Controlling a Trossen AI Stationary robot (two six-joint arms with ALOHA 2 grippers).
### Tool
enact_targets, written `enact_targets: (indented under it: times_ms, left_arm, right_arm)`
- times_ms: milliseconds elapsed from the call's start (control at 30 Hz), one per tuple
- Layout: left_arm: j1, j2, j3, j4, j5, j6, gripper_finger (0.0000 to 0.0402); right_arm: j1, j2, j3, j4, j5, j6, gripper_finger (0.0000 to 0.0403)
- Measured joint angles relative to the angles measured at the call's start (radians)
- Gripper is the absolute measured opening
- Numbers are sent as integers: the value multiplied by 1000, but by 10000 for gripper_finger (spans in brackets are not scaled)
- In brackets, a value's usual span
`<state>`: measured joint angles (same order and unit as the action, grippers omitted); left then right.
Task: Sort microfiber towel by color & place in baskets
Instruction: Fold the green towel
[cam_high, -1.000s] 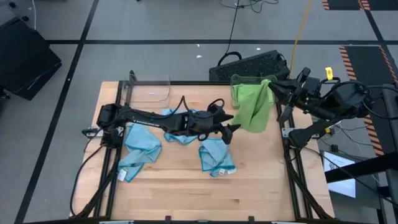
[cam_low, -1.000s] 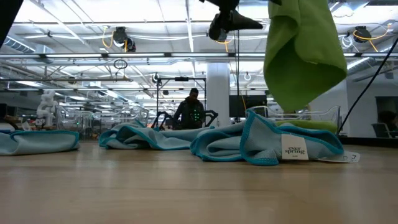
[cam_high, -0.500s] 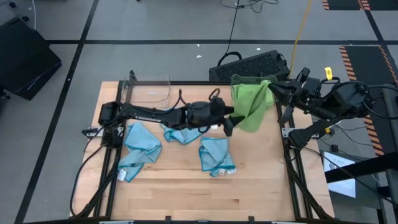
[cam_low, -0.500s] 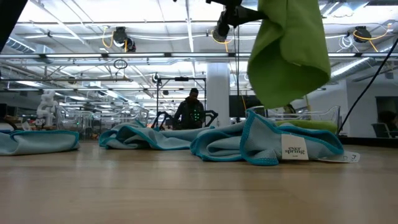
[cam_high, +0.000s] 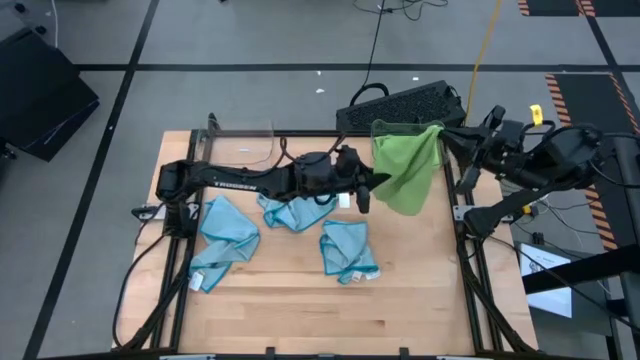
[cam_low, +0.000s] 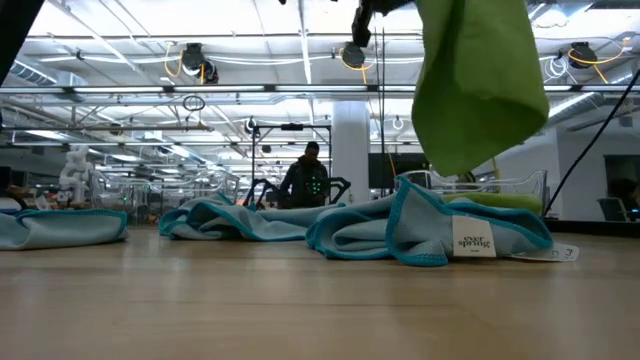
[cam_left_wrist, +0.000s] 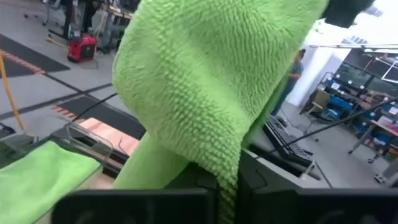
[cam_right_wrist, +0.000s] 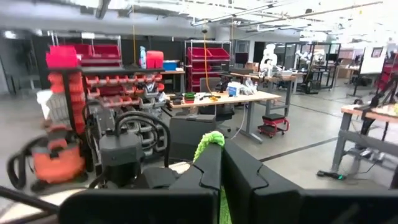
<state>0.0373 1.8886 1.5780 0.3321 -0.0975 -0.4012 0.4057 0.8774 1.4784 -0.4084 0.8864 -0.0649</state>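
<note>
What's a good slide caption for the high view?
Both grippers hold a green towel by the right basket.

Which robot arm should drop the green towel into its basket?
Probably the right. Its end effector pinches the green towel at the top corner by the basket already holding green cloth. The left end effector grips its lower edge.

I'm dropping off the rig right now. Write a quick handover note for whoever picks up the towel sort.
Right gripper: shut on a top corner of the hanging green microfiber towel.
Left gripper: at that towel's lower edge, apparently shut on it.
Done: another green towel lies in the clear plastic basket at the far right.
The clear plastic basket at the far left looks empty.
Left: drop the held towel into the far-right basket, then move the three blue microfiber towels from the wooden table into the far-left one.
</note>
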Motion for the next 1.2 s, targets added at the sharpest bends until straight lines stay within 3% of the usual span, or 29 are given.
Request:
enact_targets:
  times_ms: [133,400,633,933,1200]
  left_arm:
    - [-18,-78,0,-120,-4,27,12]
    - [-60,-188,3,-208,-60,101,8]
    - [-98,-194,2,-346,-64,51,6]
    - [-198,-194,2,-614,-163,36,8]
    - [-209,-182,1,-638,-196,17,10]
  right_arm:
    - [0,-39,0,-86,-30,133,0]
    - [0,-40,-32,-276,-297,485,0]
    - [0,-8,-116,-237,-401,570,0]
    - [0,-9,-251,-255,-531,584,0]
    - [0,-12,-397,-249,-604,682,0]
